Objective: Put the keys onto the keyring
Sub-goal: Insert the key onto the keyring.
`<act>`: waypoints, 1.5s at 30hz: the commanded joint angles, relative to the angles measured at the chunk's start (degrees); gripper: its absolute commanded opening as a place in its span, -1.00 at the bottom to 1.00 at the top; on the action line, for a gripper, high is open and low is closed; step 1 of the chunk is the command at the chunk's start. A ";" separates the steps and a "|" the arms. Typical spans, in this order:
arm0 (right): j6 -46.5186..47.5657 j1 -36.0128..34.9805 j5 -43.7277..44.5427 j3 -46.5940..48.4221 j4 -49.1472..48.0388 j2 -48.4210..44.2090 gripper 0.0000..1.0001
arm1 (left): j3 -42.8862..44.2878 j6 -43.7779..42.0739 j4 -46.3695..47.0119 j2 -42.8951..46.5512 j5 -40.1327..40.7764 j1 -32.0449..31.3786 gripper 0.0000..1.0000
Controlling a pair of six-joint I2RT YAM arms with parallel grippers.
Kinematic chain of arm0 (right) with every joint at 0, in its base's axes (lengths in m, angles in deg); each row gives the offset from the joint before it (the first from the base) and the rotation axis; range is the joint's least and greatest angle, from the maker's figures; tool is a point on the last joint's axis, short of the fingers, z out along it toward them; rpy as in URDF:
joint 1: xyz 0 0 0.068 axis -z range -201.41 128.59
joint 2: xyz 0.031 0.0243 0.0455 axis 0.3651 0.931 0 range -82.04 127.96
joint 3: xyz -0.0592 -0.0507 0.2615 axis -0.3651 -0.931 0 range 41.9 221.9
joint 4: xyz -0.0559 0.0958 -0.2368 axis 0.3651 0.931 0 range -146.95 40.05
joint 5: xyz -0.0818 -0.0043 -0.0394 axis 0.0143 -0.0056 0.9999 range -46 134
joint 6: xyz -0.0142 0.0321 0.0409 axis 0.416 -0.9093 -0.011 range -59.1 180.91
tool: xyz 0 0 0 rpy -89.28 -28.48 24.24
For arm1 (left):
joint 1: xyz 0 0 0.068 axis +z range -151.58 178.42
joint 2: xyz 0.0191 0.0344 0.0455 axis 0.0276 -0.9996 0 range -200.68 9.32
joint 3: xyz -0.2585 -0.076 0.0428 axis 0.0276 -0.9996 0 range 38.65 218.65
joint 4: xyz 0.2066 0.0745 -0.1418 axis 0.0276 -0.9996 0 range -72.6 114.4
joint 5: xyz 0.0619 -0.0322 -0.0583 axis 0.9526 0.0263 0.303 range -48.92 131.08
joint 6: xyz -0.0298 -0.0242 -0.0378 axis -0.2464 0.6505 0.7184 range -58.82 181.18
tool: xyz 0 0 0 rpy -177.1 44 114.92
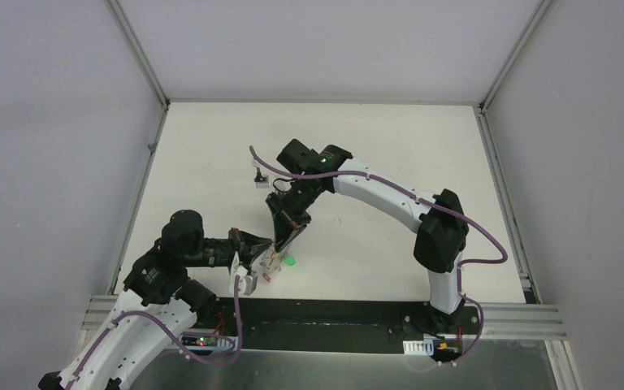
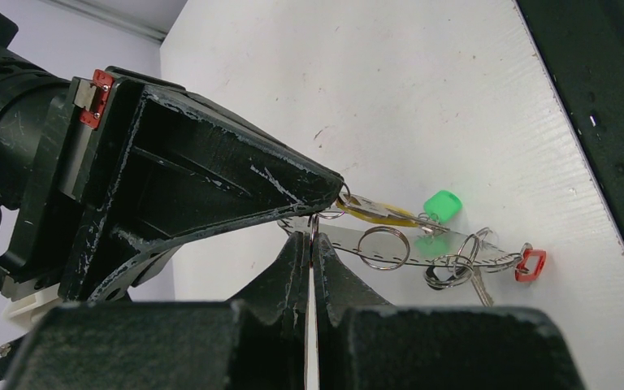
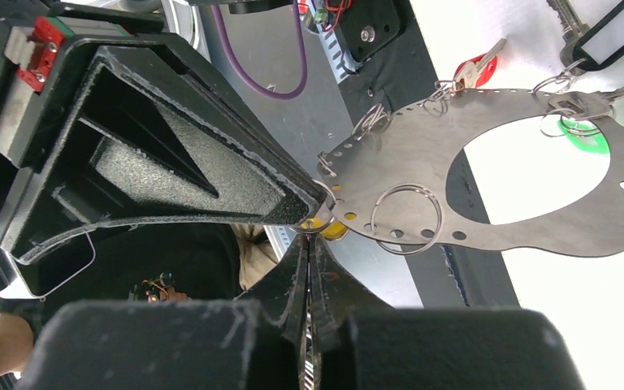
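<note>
The keyring (image 3: 422, 154) is a flat silvery oval plate with holes along its edge, held well above the table; it also shows in the left wrist view (image 2: 422, 244). My left gripper (image 2: 314, 234) is shut on a small wire ring at the plate's end. My right gripper (image 3: 312, 234) is shut on the small ring of the yellow-tagged key (image 3: 331, 228), right against the plate's edge. The green tag (image 2: 442, 205) and a black-tagged key (image 3: 613, 36) hang or lie at the plate's far side. In the top view both grippers (image 1: 270, 253) meet near the table's front edge.
A red-headed key (image 3: 475, 69) hangs from the plate. A loose split ring (image 3: 406, 218) sits in one hole. A small dark object (image 1: 257, 177) at the right arm's wrist is part of its camera. The black front strip (image 2: 609, 122) runs close by.
</note>
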 commanded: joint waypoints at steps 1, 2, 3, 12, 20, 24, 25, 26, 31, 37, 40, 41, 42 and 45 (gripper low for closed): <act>0.35 -0.13 -3.07 3.51 -3.59 -3.50 -1.00 | 2.13 -1.52 1.90 0.59 -2.41 -0.70 -1.00; 0.32 -0.12 -3.57 3.47 -4.13 -3.71 -1.00 | 2.10 -1.53 1.80 0.55 -2.39 -0.67 -1.00; 0.23 -0.11 -3.77 3.45 -4.42 -3.89 -1.00 | 2.17 -1.51 1.72 0.67 -2.33 -0.71 -1.00; -0.19 -0.11 -1.90 2.62 -4.94 -4.62 -1.00 | 2.17 -1.38 1.66 0.79 -2.41 -0.67 -1.00; -0.22 -0.07 1.10 2.84 -1.45 -2.27 -1.00 | 2.32 -1.40 1.62 0.72 -2.41 -0.66 -1.00; -0.14 -0.01 1.97 2.54 -0.67 -1.99 -1.00 | 2.35 -1.47 1.62 0.59 -2.41 -0.68 -1.00; -0.09 0.01 2.08 2.55 -0.49 -1.89 -1.00 | 2.35 -1.48 1.57 0.53 -2.41 -0.71 -1.00; -0.12 0.06 2.20 2.37 -0.41 -1.86 -1.00 | 2.33 -1.51 1.57 0.53 -2.41 -0.71 -1.00; -0.15 0.24 2.92 2.38 0.40 -1.36 -1.00 | 2.31 -1.48 1.61 0.48 -2.50 -0.66 -1.00; 0.03 0.16 3.15 3.77 1.86 -0.53 -1.00 | 2.35 -1.48 1.58 0.44 -2.58 -0.73 -1.00; -0.06 0.16 3.01 3.91 2.13 -0.45 -1.00 | 2.35 -1.54 1.58 0.27 -2.59 -0.71 -1.00; 0.08 0.16 2.97 3.90 2.45 -0.39 -1.00 | 2.35 -1.52 1.60 0.22 -2.65 -0.67 -1.00; 0.22 0.16 2.98 3.85 2.57 -0.38 -1.00 | 2.29 -1.52 1.57 0.26 -2.67 -0.66 -1.00; 0.52 0.18 2.85 3.58 2.38 -0.74 -1.00 | 2.30 -1.58 1.64 0.25 -2.60 -0.67 -1.00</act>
